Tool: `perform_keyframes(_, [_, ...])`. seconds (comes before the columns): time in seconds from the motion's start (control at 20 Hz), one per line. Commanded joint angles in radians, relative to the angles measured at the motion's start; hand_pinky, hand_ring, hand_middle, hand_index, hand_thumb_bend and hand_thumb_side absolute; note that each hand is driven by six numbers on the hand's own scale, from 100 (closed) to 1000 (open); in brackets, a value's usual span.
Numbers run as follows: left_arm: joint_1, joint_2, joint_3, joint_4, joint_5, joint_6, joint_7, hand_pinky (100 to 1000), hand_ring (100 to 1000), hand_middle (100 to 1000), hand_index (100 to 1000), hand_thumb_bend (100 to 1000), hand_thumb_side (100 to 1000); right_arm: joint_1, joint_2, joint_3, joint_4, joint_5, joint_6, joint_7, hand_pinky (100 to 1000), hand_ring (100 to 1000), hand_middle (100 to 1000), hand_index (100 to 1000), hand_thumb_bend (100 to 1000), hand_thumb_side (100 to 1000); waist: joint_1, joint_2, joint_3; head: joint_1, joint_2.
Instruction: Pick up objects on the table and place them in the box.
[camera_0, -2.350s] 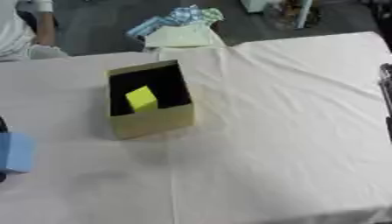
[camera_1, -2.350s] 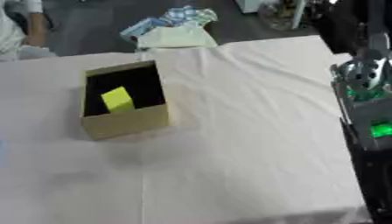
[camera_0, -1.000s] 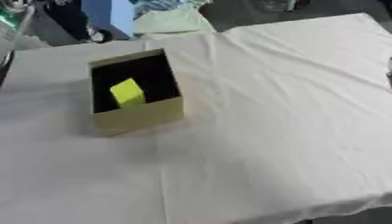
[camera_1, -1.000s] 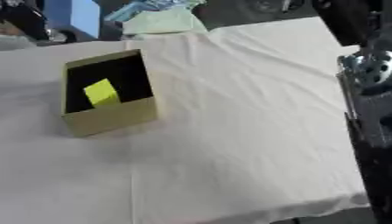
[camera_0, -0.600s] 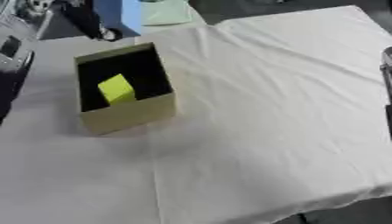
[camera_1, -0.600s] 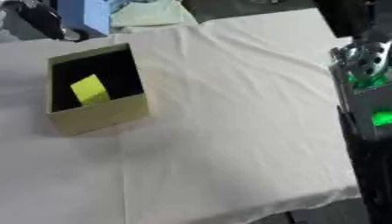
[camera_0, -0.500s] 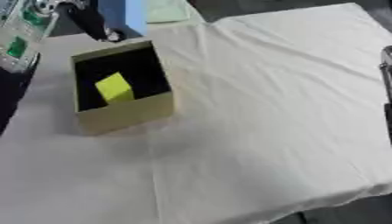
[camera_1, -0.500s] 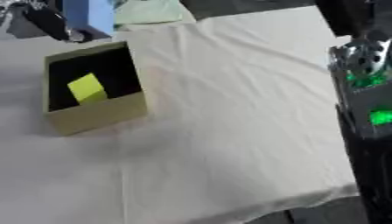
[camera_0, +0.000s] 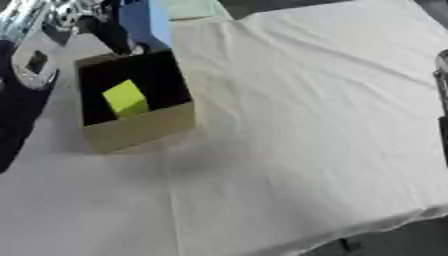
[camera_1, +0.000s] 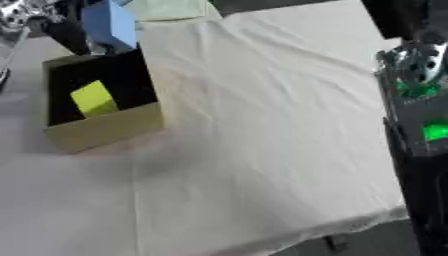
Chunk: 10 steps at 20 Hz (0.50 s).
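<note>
Blue block (camera_1: 108, 24): my left hand (camera_1: 74, 30) grips it above the box's far edge.
Box (camera_1: 105, 125): open, yellow block (camera_1: 93, 98) inside.
Right hand: I cannot see it.

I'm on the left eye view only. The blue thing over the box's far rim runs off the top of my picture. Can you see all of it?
Observer: No. In the right eye view the blue block is cut off at the top too, held above the far rim of the box.
Operator: My right edge shows only a dark sliver. What is that?
Observer: The right arm. The right eye view shows it over the right side of the cloth, with a silver joint and green lights. I cannot make out its hand.
</note>
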Motion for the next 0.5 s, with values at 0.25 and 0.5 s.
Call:
perform_keyframes(0.25, [-0.010, 0.006, 0.002, 0.001, -0.037, -0.044, -0.067, 688, 765, 755, 882, 616, 324, -0.013, -0.011, -0.005, -0.016, -0.001, 0.000, -0.004, 809, 736, 568, 852, 100, 753, -0.001, -0.015, 0.001, -0.005, 0.005])
perform_keyframes(0.5, [-0.006, 0.008, 0.009, 0.004, -0.089, -0.070, -0.138, 782, 840, 833, 911, 716, 358, -0.012, -0.012, -0.007, -0.016, 0.001, 0.001, -0.007, 809, 737, 568, 852, 100, 753, -0.002, -0.016, 0.005, -0.008, 0.005])
